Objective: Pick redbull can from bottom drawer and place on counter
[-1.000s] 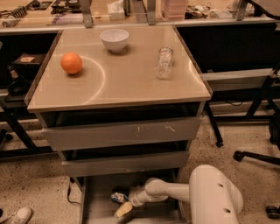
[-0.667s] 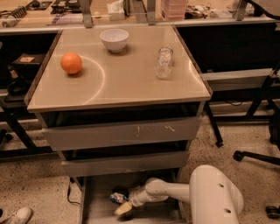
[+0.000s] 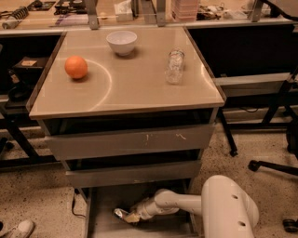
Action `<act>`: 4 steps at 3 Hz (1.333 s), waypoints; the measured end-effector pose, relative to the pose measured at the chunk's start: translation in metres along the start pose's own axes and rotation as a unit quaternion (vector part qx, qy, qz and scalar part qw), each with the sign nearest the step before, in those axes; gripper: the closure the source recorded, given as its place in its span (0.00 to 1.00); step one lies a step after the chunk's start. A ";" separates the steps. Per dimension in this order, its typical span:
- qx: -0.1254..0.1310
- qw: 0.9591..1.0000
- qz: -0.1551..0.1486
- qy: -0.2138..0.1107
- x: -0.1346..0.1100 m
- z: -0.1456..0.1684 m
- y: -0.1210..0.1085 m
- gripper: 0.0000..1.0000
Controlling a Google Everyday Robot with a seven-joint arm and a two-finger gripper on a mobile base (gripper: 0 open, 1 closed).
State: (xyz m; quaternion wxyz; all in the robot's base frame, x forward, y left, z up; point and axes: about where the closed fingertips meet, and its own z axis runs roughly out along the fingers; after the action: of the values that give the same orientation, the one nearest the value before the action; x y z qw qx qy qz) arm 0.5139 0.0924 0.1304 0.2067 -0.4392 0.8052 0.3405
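The bottom drawer (image 3: 104, 223) is pulled open at the foot of the grey cabinet. The redbull can (image 3: 120, 213) lies on its side on the drawer floor, one shiny end showing. My gripper (image 3: 131, 216) reaches in from the right on a white arm and sits right at the can, touching it. The counter (image 3: 135, 83) is the beige top of the cabinet above.
On the counter stand an orange ball (image 3: 76, 67), a white bowl (image 3: 122, 42) and a clear glass jar (image 3: 175, 66). A cluttered bench (image 3: 139, 11) runs behind. A chair base (image 3: 274, 167) stands at the right, a shoe (image 3: 16, 229) at the bottom left.
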 end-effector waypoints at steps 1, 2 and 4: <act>0.000 1.000 0.000 0.000 0.000 0.000 0.000 0.89; 0.000 1.000 0.000 0.000 0.000 0.000 0.000 1.00; 0.007 0.999 0.029 -0.024 -0.023 -0.030 0.018 1.00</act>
State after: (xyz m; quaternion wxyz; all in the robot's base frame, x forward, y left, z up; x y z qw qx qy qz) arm 0.5095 0.0900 0.1723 0.2190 -0.4064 0.8145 0.3514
